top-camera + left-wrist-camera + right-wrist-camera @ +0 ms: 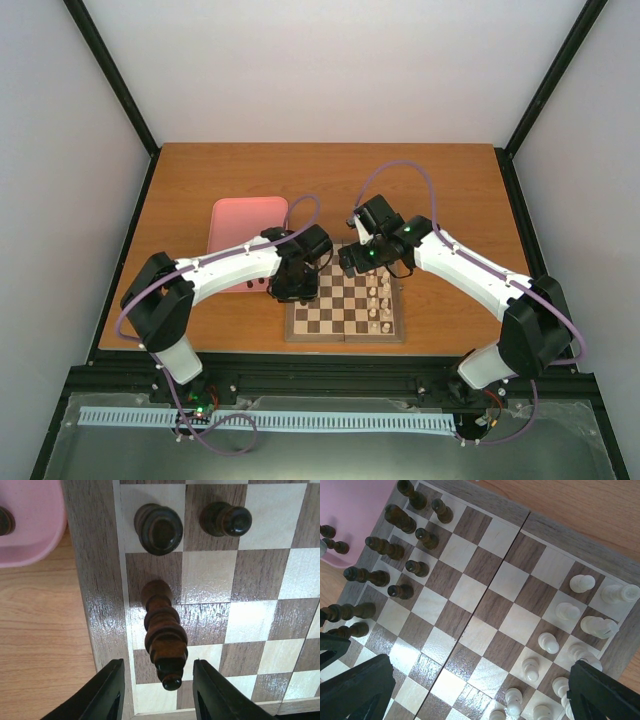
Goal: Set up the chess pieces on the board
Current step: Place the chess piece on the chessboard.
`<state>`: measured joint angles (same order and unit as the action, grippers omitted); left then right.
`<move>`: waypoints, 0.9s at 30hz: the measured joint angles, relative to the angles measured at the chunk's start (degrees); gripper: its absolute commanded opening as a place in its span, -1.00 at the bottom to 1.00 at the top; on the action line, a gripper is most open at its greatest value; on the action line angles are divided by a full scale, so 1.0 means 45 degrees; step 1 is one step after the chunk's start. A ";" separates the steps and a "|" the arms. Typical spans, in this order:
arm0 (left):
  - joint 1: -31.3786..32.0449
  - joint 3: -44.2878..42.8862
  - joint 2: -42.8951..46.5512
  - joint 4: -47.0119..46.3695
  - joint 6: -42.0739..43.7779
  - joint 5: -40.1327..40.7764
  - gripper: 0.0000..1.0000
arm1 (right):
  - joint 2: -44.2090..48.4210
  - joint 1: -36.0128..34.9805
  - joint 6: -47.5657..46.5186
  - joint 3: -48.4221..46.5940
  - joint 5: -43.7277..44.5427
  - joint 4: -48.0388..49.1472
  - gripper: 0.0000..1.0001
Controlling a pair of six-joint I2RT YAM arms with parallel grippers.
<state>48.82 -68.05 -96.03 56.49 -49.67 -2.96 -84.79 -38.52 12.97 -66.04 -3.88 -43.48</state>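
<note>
The board lies at the table's near middle. In the left wrist view a tall dark brown chess piece stands on an edge square of the board. My left gripper is open around its top, with a gap on each side. Two more dark pieces stand beyond it. My right gripper is wide open and empty above the board's middle. Several dark pieces stand in two rows at the left there.
Several cream-white pieces stand along the board's right side. The pink tray lies left of the board and holds a few dark pieces. My two arms stay apart over the board.
</note>
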 measured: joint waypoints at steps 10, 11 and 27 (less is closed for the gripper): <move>0.0000 -0.0010 0.0287 -0.0010 0.0296 -0.0005 0.03 | -0.0185 0.0000 -0.0121 -0.0039 0.0019 -0.0199 0.89; 0.0000 -0.0010 0.0316 -0.0010 0.0325 -0.0005 0.04 | -0.0204 0.0000 -0.0126 -0.0068 0.0019 -0.0243 0.89; -0.2195 0.0257 0.4095 0.1263 0.1486 0.0952 0.12 | -0.0073 -0.0257 -0.0107 -0.0811 -0.0189 -0.0986 1.00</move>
<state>38.94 -66.89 -77.60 62.17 -42.98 1.32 -85.12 -39.68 12.49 -69.69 -4.73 -47.92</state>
